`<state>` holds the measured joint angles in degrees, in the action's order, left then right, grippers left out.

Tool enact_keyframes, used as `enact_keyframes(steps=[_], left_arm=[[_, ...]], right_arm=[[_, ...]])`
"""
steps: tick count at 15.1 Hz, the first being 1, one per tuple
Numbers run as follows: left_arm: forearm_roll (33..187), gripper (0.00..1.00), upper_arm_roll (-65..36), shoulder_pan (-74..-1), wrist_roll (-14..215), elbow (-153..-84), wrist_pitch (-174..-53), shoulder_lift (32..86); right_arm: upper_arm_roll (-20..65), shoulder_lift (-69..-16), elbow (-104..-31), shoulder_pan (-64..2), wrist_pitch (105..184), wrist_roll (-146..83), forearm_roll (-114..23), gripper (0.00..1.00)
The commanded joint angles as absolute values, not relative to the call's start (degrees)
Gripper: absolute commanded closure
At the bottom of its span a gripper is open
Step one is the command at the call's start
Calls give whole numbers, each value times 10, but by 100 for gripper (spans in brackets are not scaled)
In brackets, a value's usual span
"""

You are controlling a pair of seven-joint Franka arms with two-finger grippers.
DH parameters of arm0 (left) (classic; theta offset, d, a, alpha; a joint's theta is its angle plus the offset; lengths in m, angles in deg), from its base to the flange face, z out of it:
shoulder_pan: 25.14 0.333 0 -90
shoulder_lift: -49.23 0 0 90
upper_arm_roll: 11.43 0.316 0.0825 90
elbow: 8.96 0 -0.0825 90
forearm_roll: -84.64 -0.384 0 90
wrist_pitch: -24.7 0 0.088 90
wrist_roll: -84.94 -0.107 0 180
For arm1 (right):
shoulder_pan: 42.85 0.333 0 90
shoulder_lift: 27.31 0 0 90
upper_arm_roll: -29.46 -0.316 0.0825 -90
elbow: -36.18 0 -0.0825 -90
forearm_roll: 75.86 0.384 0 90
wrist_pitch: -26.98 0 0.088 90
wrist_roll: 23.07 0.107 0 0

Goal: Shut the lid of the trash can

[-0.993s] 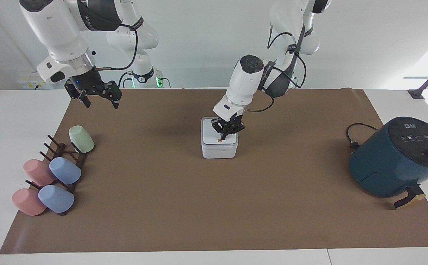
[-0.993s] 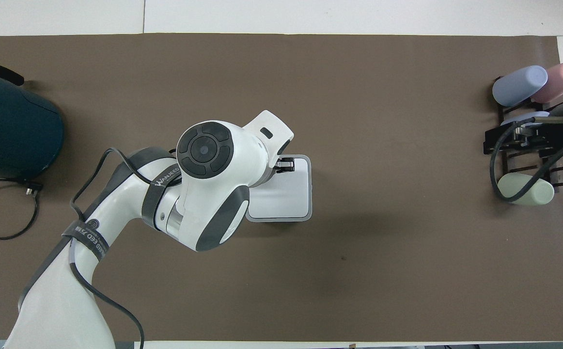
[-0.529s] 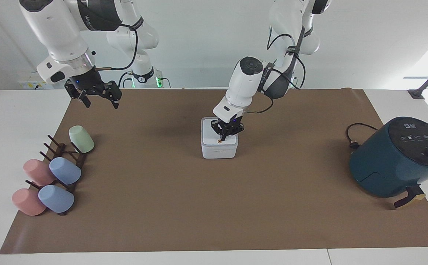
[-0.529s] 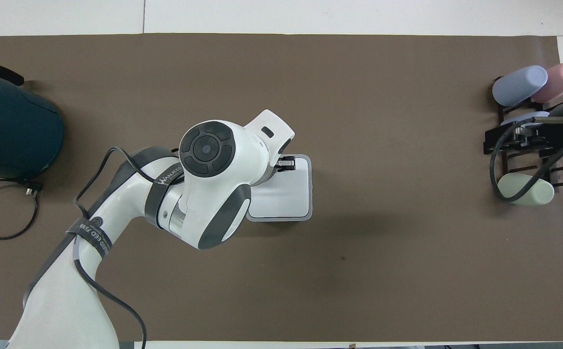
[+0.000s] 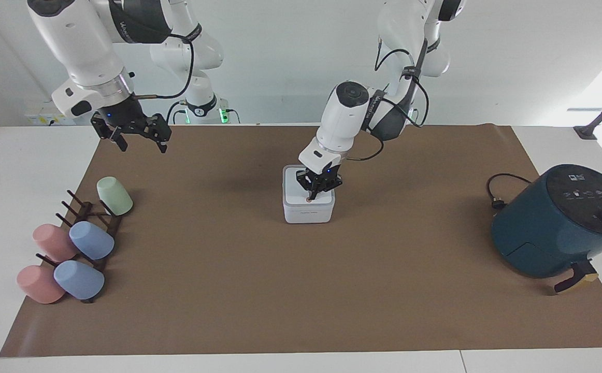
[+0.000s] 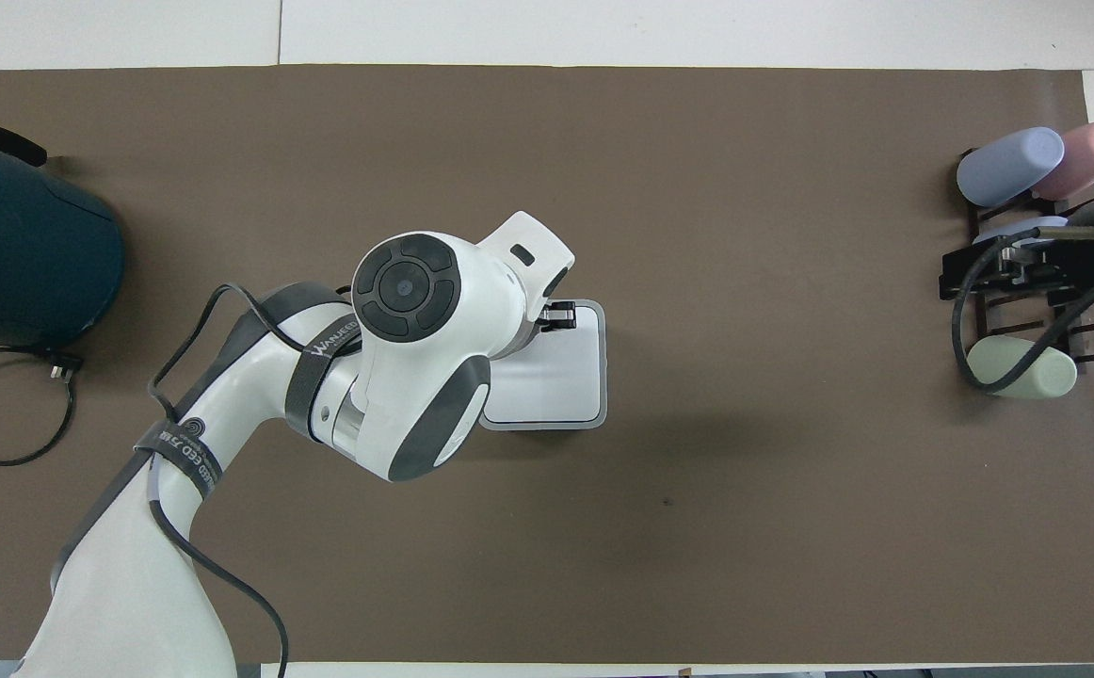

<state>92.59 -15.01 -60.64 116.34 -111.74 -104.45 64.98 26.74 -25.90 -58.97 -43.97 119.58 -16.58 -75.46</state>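
The small white trash can [image 5: 309, 212] stands on the brown mat near the table's middle. Its white lid [image 5: 297, 195] with grey rim lies flat on top of it, also seen in the overhead view [image 6: 556, 381]. My left gripper [image 5: 311, 196] points down with its fingers together, the tips at the orange-ringed button near the lid's edge farther from the robots. In the overhead view the left arm covers much of the lid and the gripper [image 6: 555, 318] barely shows. My right gripper [image 5: 138, 137] hangs open in the air over the cup rack at the right arm's end, waiting.
A dark teal air fryer [image 5: 560, 220] with a black cord [image 5: 498, 192] stands at the left arm's end. A dark rack [image 5: 89, 228] with several pastel cups, such as a green one [image 5: 115, 196], lies at the right arm's end.
My left arm has shifted slightly and its fingertips have come down a little onto the lid's button. The lid stays flat. The right arm has not moved.
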Motion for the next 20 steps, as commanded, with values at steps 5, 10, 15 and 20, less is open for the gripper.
enact_keyframes(steps=[5, 10, 15, 20], left_arm=[[922, 100, -149, -588, 1165, -1026, -926, 664], [921, 100, -149, -534, 1120, -1016, -823, 598], [921, 41, -146, -405, 970, -997, -696, 540], [886, 0, -146, -342, 916, -995, -622, 499]], right_arm=[[261, -257, -590, -449, 1194, -171, -758, 0], [261, -257, -590, -449, 1194, -171, -759, 0], [261, -258, -589, -449, 1194, -171, -758, 0], [261, -258, -589, -449, 1194, -171, -758, 0]])
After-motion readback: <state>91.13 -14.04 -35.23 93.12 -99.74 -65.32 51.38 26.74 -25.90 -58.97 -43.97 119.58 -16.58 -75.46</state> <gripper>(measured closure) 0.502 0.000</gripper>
